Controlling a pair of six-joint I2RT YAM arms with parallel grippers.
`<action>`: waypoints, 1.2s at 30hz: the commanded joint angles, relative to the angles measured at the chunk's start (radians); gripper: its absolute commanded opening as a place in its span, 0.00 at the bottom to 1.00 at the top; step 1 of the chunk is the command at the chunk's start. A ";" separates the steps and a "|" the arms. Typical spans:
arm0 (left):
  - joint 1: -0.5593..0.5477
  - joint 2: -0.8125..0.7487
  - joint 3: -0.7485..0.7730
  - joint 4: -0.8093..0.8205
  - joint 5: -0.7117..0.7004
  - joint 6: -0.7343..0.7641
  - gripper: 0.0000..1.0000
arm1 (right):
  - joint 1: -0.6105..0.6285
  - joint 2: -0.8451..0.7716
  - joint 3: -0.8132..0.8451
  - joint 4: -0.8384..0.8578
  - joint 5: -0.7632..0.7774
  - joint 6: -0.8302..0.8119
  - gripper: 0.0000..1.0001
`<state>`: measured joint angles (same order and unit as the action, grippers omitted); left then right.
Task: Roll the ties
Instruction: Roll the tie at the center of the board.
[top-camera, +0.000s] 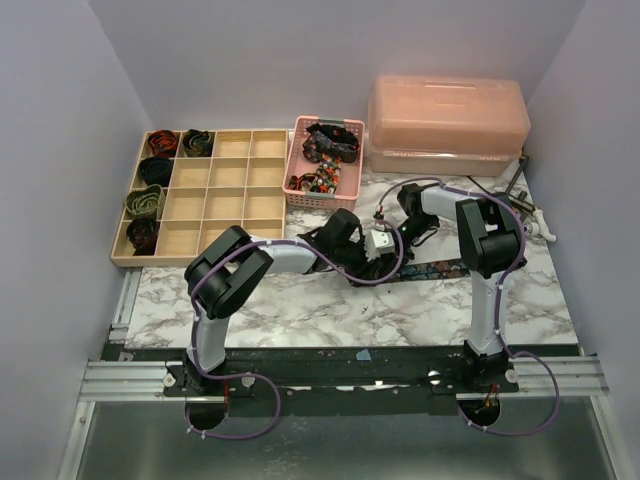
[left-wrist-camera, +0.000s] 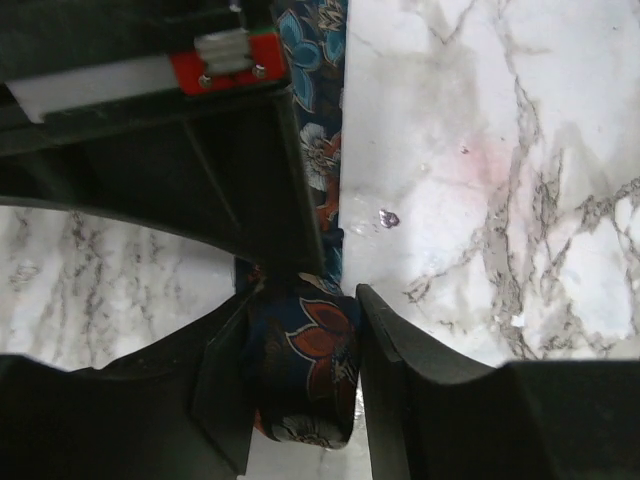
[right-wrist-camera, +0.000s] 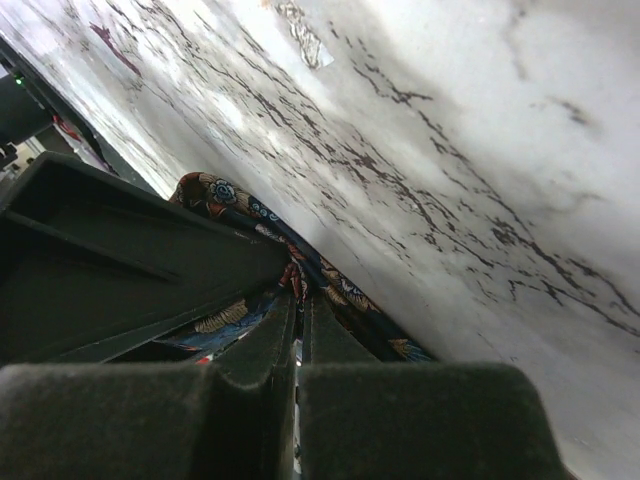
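A navy floral tie (top-camera: 440, 268) lies stretched along the marble table (top-camera: 300, 300), right of centre. Its near end is wound into a small coil (left-wrist-camera: 305, 365). My left gripper (left-wrist-camera: 300, 335) is part open around that coil, a finger (left-wrist-camera: 395, 350) against each side. The unrolled stretch (left-wrist-camera: 322, 150) runs away from the coil under my right gripper's black body (left-wrist-camera: 200, 150). My right gripper (right-wrist-camera: 298, 300) is shut, with a fold of the tie (right-wrist-camera: 350, 295) pinched at its tips. In the top view both grippers (top-camera: 372, 255) (top-camera: 400, 238) meet over the tie's left end.
A wooden compartment tray (top-camera: 215, 195) at the back left holds several coiled ties (top-camera: 163, 142) in its left cells. A pink mesh basket (top-camera: 325, 190) with loose ties stands beside it. A pink lidded box (top-camera: 448, 120) sits at the back right, metal tools (top-camera: 525, 205) near it.
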<state>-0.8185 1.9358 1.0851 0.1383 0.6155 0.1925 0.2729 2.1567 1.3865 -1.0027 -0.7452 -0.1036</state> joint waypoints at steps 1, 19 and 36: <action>-0.005 0.057 -0.021 0.010 -0.084 -0.002 0.43 | 0.009 0.078 -0.030 0.157 0.133 -0.017 0.01; -0.007 0.040 -0.038 -0.213 -0.216 0.158 0.16 | -0.086 -0.065 0.037 -0.017 -0.090 -0.082 0.33; -0.006 0.083 0.050 -0.317 -0.221 0.065 0.19 | -0.058 -0.034 0.023 0.017 -0.246 -0.072 0.12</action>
<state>-0.8280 1.9488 1.1500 -0.0032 0.4789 0.2749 0.2024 2.0869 1.4055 -1.0084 -0.9161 -0.1833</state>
